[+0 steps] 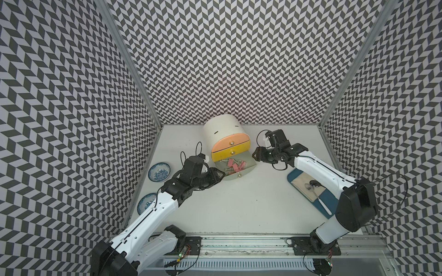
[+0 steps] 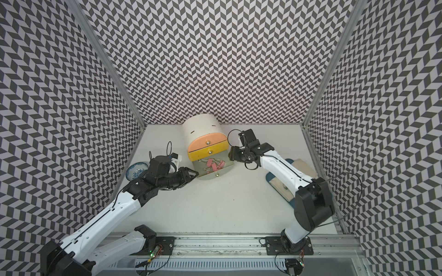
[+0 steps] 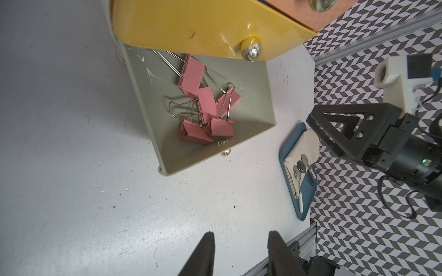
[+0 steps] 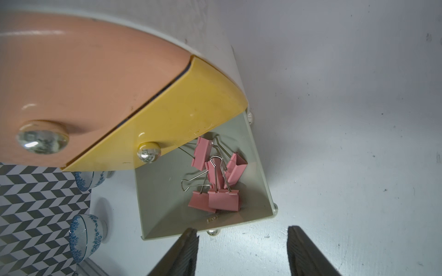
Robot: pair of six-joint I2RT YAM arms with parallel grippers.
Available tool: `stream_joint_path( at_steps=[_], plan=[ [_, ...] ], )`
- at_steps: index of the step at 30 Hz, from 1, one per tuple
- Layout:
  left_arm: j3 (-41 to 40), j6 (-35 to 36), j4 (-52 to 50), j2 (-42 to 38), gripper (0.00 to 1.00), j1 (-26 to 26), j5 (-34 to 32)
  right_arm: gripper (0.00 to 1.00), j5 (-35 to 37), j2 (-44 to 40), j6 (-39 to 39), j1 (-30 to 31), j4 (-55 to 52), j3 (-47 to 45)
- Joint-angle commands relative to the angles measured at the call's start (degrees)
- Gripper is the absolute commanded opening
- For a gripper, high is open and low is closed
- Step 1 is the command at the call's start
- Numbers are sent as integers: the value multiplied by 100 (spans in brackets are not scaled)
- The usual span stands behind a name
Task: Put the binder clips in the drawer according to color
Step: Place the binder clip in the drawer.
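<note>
While I am watching both arms from above, the cabinet [image 1: 223, 129] is worrying me most: it is sitting loose on the bench [image 1: 239, 205], and a nudge from either arm could slide or turn it. I am holding the left end effector [image 3: 241, 235] open and empty, just beside a front corner of the bottom drawer [image 1: 251, 165]. The right end effector [image 4: 241, 229] is likewise gaping with nothing in it, hovering by the drawer's opposite side. With both pointing at the same drawer, I am risking a clash if I send them in together.

The yellow drawer [image 1: 230, 153] is overhanging the back of the open one, so a steep reach could strike its front. The clips [image 3: 203, 105], all pink, are lying heaped inside the bottom drawer. I am seeing no teal or blue ones anywhere, so I cannot tell whether the sorting is finished. Their wire handles [image 3: 181, 108] are crossing each other, so lifting one clip could drag its neighbours out. The drawer's knob [image 4: 212, 231] is showing just past one right fingertip [image 4: 186, 246]; catching it could jerk the drawer.
</note>
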Motion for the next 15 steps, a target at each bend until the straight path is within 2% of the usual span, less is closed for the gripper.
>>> stream_joint_path(
  at_steps=[1,10,15],
  plan=[
    [-172,-184,181,-68,40,-188,-52,62,-125,-369,-56,-45,300,-293],
    [-462,-896,259,-353,40,-860,-634,61,-558,-1096,40,-118,529,-1373],
    [-725,-1341,250,-704,40,-1030,-758,60,-945,-1533,162,-118,714,-1938]
  ],
)
